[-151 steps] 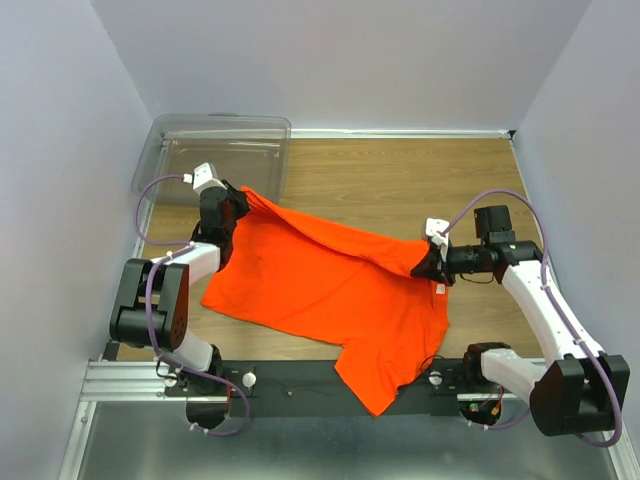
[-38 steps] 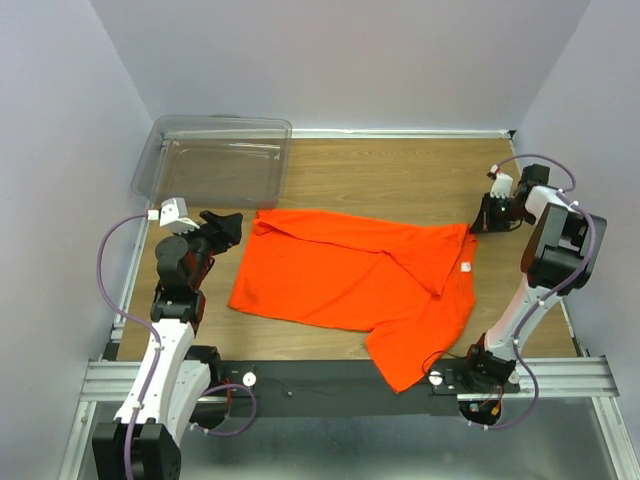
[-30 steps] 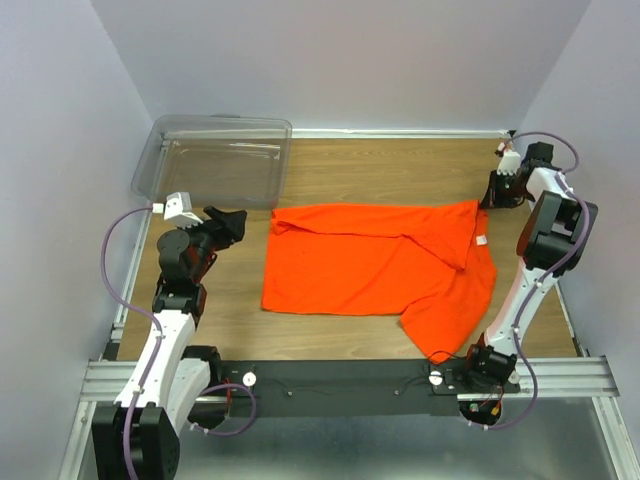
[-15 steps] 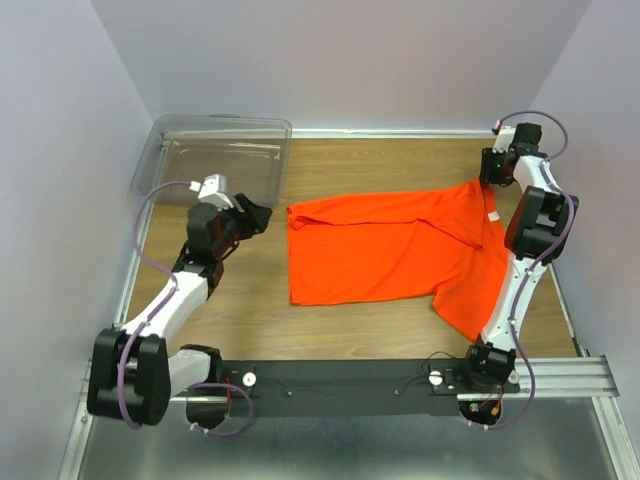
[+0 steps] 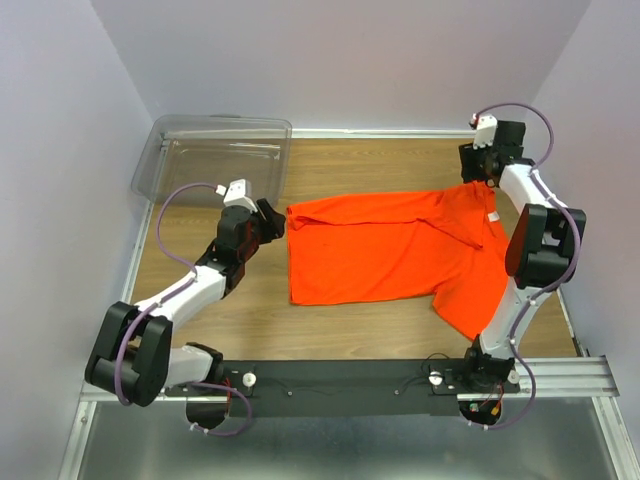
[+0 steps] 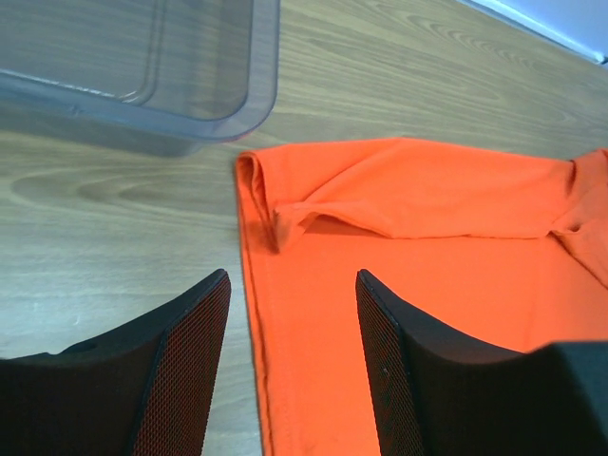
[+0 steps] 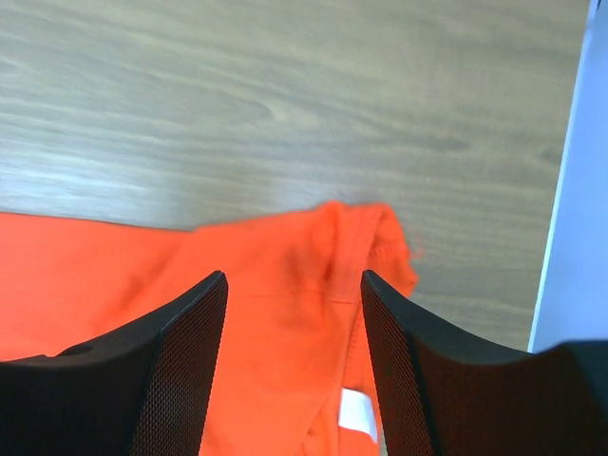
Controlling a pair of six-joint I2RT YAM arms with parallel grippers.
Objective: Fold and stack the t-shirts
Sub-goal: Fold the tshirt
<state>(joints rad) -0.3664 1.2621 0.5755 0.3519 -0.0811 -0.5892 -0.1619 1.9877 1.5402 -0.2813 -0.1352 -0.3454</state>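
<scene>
The left arm lies low over the table (image 5: pixel 380 165), elbow near its base, forearm stretched toward the far right; the left claw (image 5: pixel 271 220) is open with nothing between its fingers, just beside the left edge of the t-shirt (image 5: pixel 385 255); a clear bin (image 5: pixel 215 150) sits just beyond it. The right arm rises from its base, bends at a high elbow and reaches to the far right corner; the right claw (image 5: pixel 470 172) gapes, empty, over the shirt's far right corner; the orange shirt lies spread on the table, its far edge folded over, a white tag (image 5: pixel 492 218) showing.
</scene>
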